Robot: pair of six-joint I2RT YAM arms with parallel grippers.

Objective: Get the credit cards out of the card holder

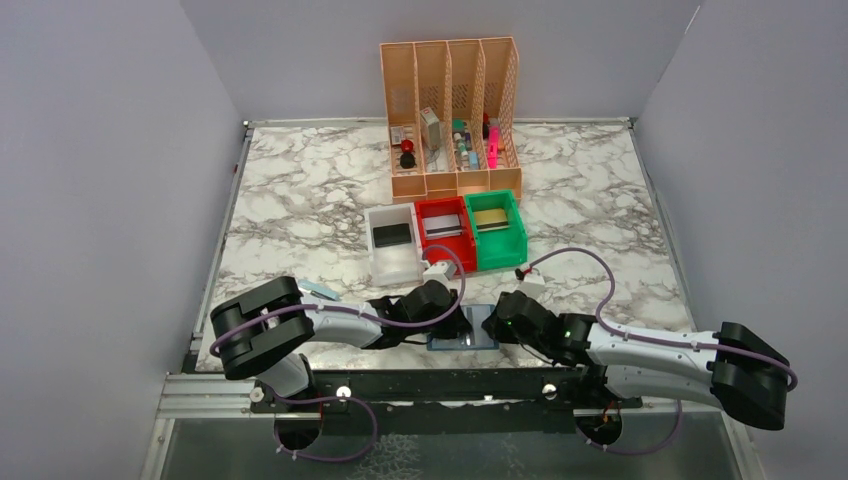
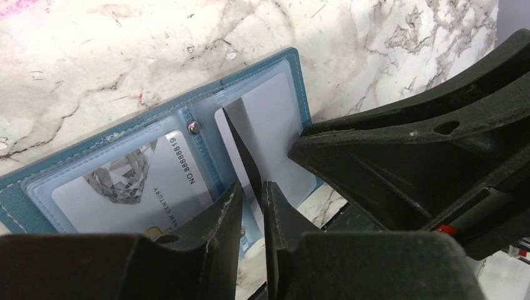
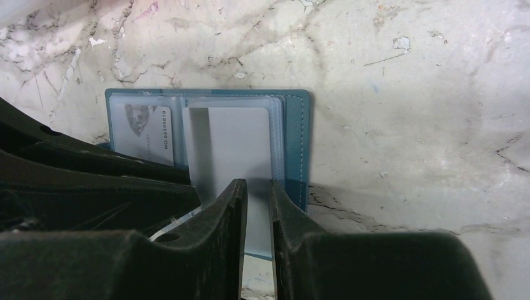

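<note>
The teal card holder (image 1: 463,341) lies open on the marble near the front edge. In the left wrist view the card holder (image 2: 304,94) holds a pale card with a diamond print (image 2: 125,187) in its left clear pocket and a silvery-grey card (image 2: 275,119) in its right one. A black stripe on the grey card runs to the fingertips of my left gripper (image 2: 251,194), whose jaws stand a narrow gap apart. My right gripper (image 3: 259,190), also a narrow gap apart, rests on the near edge of the grey card (image 3: 240,144). The two grippers nearly touch.
White (image 1: 392,258), red (image 1: 444,233) and green (image 1: 497,232) bins stand behind the card holder; a tan flat rectangle lies in the green one. The peach mesh organizer (image 1: 452,115) stands at the back. A small pale blue thing (image 1: 320,290) lies behind the left arm.
</note>
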